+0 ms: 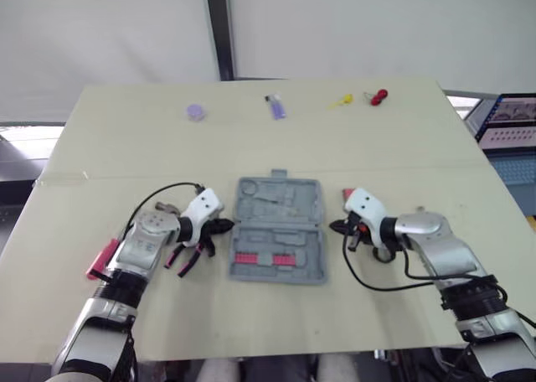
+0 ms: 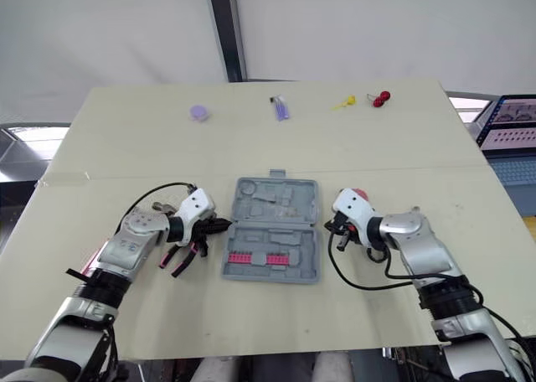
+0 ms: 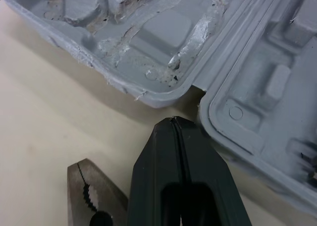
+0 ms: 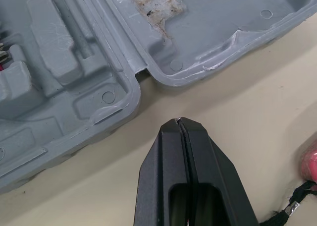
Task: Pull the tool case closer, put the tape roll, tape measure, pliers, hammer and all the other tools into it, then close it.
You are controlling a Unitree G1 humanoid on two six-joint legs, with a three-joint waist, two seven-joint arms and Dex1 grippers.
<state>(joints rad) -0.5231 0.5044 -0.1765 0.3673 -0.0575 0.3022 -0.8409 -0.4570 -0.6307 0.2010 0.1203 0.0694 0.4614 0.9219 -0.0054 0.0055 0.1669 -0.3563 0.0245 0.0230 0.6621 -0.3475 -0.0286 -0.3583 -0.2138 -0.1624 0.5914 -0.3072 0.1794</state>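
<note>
A grey moulded-plastic tool case [image 1: 295,204] lay open flat in the middle of the matte beige table [image 1: 126,147]. Both of its shells were pressed into shallow, tool-shaped recesses, with scuffed, whitened edges. A ribbed pink strip [image 1: 264,259] sat in the near half.

The left gripper [image 1: 226,225] was just beside the case's left edge at the hinge notch. Its smooth black fingers were pressed together on nothing. Under it lay pliers [image 3: 91,191] with serrated steel jaws and pink handles.

The right gripper [image 1: 335,226] pointed at the case's right edge, a little apart from it, its fingers likewise together. A pink rounded object [image 4: 309,161] lay near it. A small lilac tape roll [image 1: 195,111] rested well apart, on the far side of the table.
</note>
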